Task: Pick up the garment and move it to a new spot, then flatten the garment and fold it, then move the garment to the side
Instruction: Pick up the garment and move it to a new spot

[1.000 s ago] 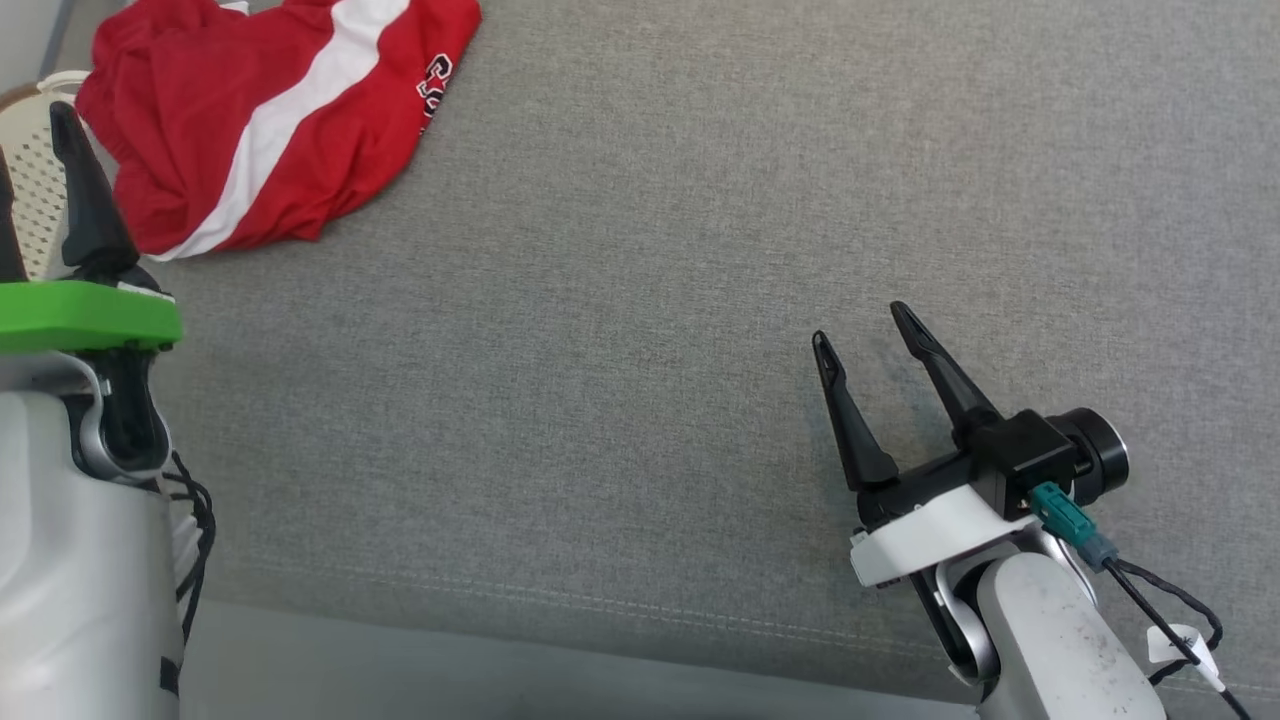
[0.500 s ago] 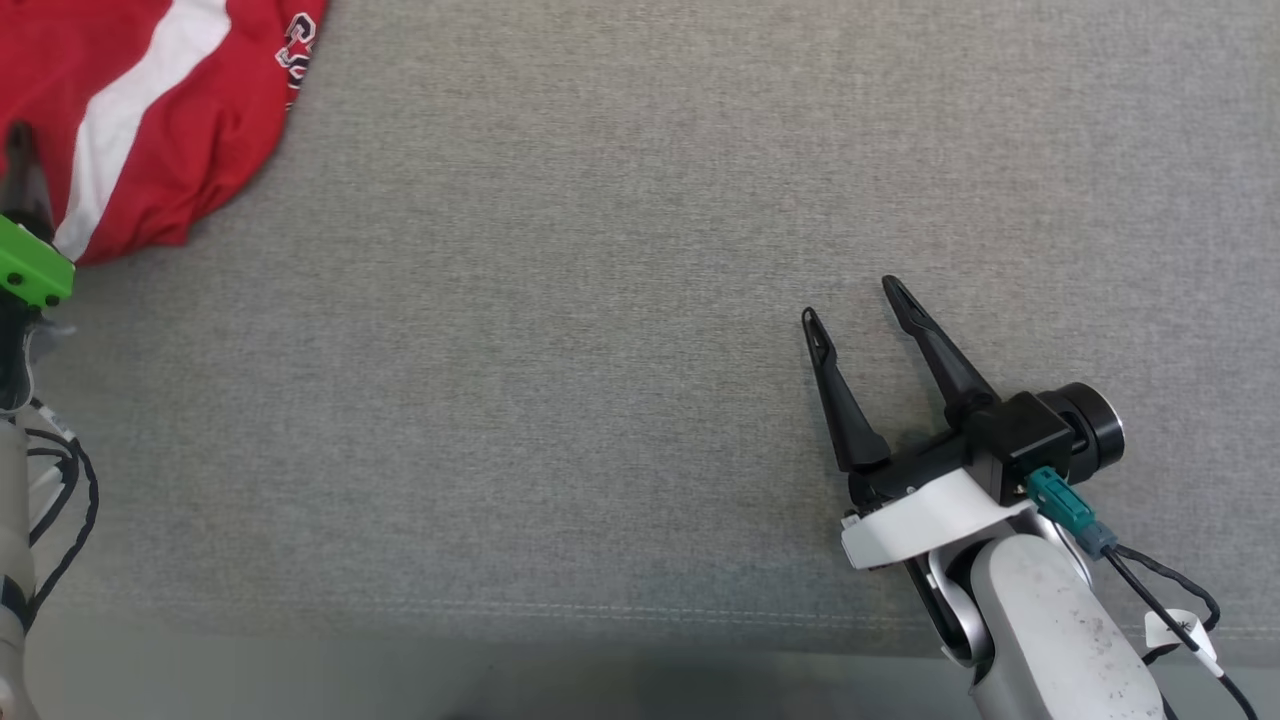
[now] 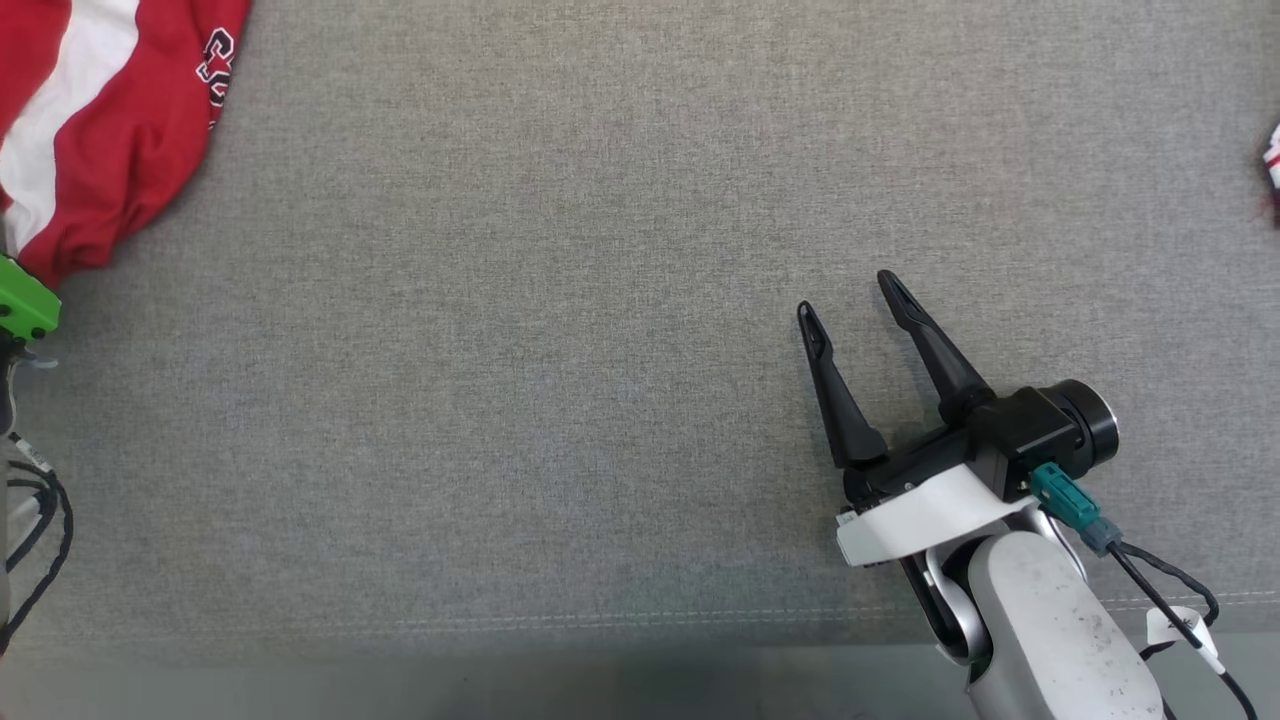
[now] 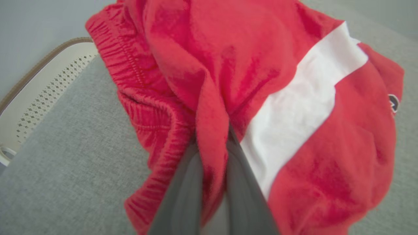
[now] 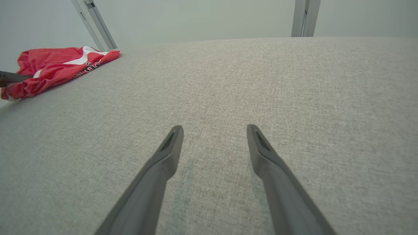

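Note:
A crumpled red garment (image 3: 110,120) with a white stripe and dark lettering lies at the far left of the grey fabric surface (image 3: 560,350). In the left wrist view my left gripper (image 4: 214,143) is shut on a raised fold of the garment (image 4: 228,71), beside its elastic waistband; the fingertips are buried in the cloth. Only its green mount (image 3: 22,305) appears in the head view. My right gripper (image 3: 845,298) stands open over bare fabric at the right, nothing between its fingers (image 5: 163,163). From there the garment (image 5: 58,70) lies far off to the left.
A white perforated basket (image 4: 42,88) stands just beyond the surface's edge next to the garment. A stitched seam marks the front edge (image 3: 600,620). A small red-and-white scrap (image 3: 1272,165) peeks in at the right edge. Two metal posts (image 5: 305,16) rise behind.
The head camera has swung, so the whole scene has slid left. My left gripper has closed on a fold of the garment. The right gripper has stayed open but shifted a little.

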`<state>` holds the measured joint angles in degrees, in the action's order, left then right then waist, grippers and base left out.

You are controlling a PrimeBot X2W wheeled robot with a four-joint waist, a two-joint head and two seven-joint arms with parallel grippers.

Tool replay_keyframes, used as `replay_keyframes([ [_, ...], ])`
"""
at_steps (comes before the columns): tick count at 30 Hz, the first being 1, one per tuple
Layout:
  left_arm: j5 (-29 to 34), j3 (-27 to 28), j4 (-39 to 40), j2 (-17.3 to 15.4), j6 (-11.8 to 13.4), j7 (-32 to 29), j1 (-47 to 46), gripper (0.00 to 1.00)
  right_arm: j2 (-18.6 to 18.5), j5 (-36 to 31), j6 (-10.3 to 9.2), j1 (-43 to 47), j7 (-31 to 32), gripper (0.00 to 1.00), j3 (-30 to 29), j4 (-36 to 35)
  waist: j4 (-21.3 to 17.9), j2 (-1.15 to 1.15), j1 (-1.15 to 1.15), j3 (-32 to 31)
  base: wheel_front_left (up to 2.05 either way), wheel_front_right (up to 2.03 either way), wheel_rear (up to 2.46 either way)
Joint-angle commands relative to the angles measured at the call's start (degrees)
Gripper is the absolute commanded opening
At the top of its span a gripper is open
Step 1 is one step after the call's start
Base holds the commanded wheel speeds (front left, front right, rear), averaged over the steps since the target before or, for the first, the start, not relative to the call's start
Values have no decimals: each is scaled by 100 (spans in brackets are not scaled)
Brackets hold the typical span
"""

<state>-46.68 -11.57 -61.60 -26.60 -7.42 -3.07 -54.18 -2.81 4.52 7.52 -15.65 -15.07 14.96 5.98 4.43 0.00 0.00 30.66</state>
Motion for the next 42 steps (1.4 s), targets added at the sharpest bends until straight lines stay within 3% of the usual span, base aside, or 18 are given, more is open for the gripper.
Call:
replay_keyframes([
  [1,-48,-64,100,-68,-8,333,128,0,-18,70,-7,-68,-24,100,3,-19,-36,0,0,-80,0,0,0],
  [8,-82,-346,501,-139,-7,1637,510,0,-18,246,-7,102,-24,100,37,10,-156,0,0,-555,0,0,0],
  [15,264,70,1395,-215,-7,1830,931,0,-17,429,-7,317,-24,100,5,43,-248,0,0,-1087,0,0,0],
  [20,933,893,2576,126,9,1822,1678,0,-18,601,-7,509,-24,100,22,80,-382,0,0,-1591,0,0,0],
  [25,1468,1206,3423,561,7,1824,2330,0,-17,783,-7,699,-24,100,57,115,-562,0,0,-2060,0,0,0],
  [34,1877,807,4151,1088,2,1824,2875,0,-17,953,-7,936,-24,100,55,107,-980,0,0,-2536,0,0,0],
  [42,1950,302,4240,1318,-2,1720,2859,0,-16,1042,-7,958,-24,100,121,42,-1580,0,0,-2571,0,0,0],
])
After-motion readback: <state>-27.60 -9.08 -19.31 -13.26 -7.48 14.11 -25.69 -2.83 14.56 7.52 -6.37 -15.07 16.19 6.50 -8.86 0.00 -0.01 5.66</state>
